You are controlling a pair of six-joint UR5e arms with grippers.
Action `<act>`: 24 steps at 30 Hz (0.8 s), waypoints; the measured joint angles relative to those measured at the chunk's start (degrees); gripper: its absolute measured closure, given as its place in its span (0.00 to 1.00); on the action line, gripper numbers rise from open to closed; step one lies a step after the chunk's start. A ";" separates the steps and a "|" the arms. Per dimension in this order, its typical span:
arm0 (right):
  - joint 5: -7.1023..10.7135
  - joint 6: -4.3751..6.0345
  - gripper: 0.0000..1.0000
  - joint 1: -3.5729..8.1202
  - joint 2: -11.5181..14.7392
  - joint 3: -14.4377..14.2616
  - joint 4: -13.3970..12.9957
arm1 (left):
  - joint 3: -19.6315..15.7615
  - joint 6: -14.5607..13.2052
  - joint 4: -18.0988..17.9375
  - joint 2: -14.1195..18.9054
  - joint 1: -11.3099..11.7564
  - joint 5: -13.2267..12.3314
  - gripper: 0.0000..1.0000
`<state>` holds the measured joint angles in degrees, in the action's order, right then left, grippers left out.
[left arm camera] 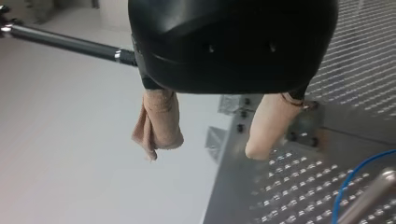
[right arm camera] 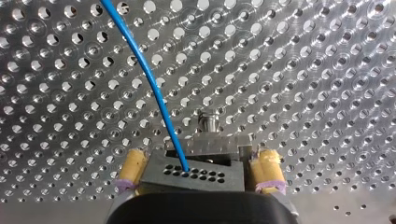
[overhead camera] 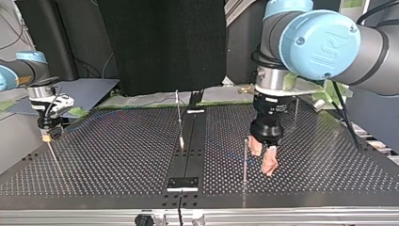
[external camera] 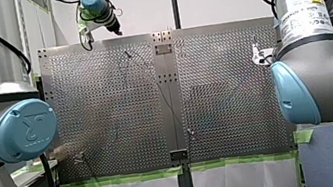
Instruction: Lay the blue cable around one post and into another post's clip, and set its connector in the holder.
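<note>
The blue cable (right arm camera: pixel 154 88) runs over the perforated plate into a dark connector (right arm camera: pixel 191 173) that has several small holes. The connector rests against a metal holder (right arm camera: pixel 217 143). My right gripper (right arm camera: pixel 198 170) is open, with its yellow pads (right arm camera: pixel 267 168) either side of the connector. My left gripper (left arm camera: pixel 205 150) is open with bare beige fingers (left arm camera: pixel 159 126) and hovers above the plate's edge. Beside it a loop of blue cable (left arm camera: pixel 352 179) passes a metal post (left arm camera: pixel 369 198). In the top view my left gripper (overhead camera: pixel 263 159) hangs next to that post (overhead camera: pixel 245 160), and my right gripper (overhead camera: pixel 46 135) is at the far left.
Two more thin posts (overhead camera: pixel 179 117) (overhead camera: pixel 295 113) stand on the perforated table (overhead camera: pixel 117 155). A dark centre rail (overhead camera: pixel 188 150) with a small plate (overhead camera: pixel 183 182) divides it. Green tape (external camera: pixel 127 178) lines the table's near edge in the front view.
</note>
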<state>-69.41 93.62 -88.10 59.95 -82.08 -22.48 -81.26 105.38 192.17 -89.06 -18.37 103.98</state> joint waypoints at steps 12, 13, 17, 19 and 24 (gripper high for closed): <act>0.00 0.00 0.00 0.00 0.00 0.00 0.00 | -3.42 -5.88 5.60 0.00 -0.08 -5.02 0.02; 0.00 0.00 0.00 0.00 0.00 0.00 0.00 | -3.58 -6.54 5.86 0.00 -0.06 -5.39 0.02; 0.00 0.00 0.00 0.00 0.00 0.00 0.01 | -3.76 -8.68 6.15 0.00 -0.09 -5.92 0.02; 0.00 0.00 0.00 0.00 0.00 0.00 0.00 | -3.78 -9.83 6.22 0.00 -0.09 -5.99 0.02; 0.00 0.00 0.00 0.00 0.00 0.00 0.00 | -3.79 -11.86 6.28 0.00 -0.09 -6.03 0.02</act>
<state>-69.41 93.62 -88.10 59.95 -82.08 -22.48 -85.05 93.52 198.46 -89.06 -18.46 97.96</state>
